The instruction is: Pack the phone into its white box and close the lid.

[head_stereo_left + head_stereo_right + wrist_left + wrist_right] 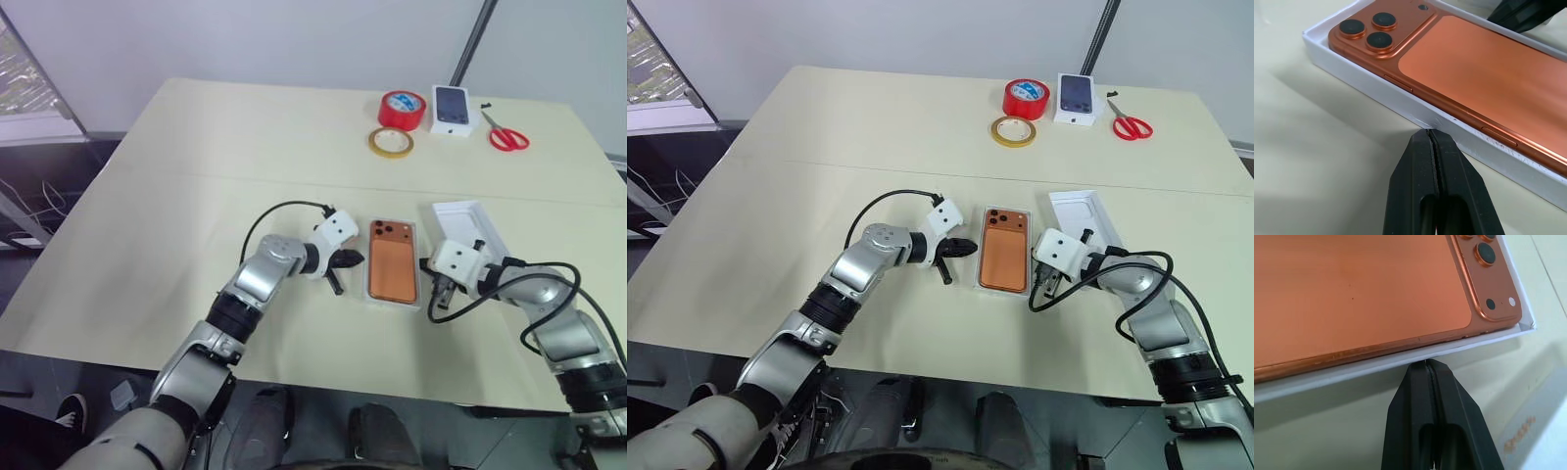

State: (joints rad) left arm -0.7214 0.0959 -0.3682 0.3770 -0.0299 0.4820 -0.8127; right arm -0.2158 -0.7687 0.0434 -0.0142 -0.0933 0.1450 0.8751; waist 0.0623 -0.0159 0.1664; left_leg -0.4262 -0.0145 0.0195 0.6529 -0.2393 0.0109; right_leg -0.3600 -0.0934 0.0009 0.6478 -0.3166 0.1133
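The copper-orange phone (pixel 393 258) lies back up inside the shallow white box (pixel 1376 90), with its camera cluster at the far end. My left gripper (pixel 353 258) is shut, and its tip (pixel 1428 134) sits right against the box's left wall. My right gripper (pixel 438 294) is also shut, and its tip (pixel 1427 363) rests at the box's right wall. Neither gripper holds anything. The white lid (pixel 468 223) lies open side up just right of the box, partly behind my right wrist.
At the table's far side are a red tape roll (pixel 402 109), a yellow tape ring (pixel 391 142), a small white box bearing a phone picture (pixel 452 110) and red scissors (pixel 506 134). The left part of the beige tabletop (pixel 147 215) is bare.
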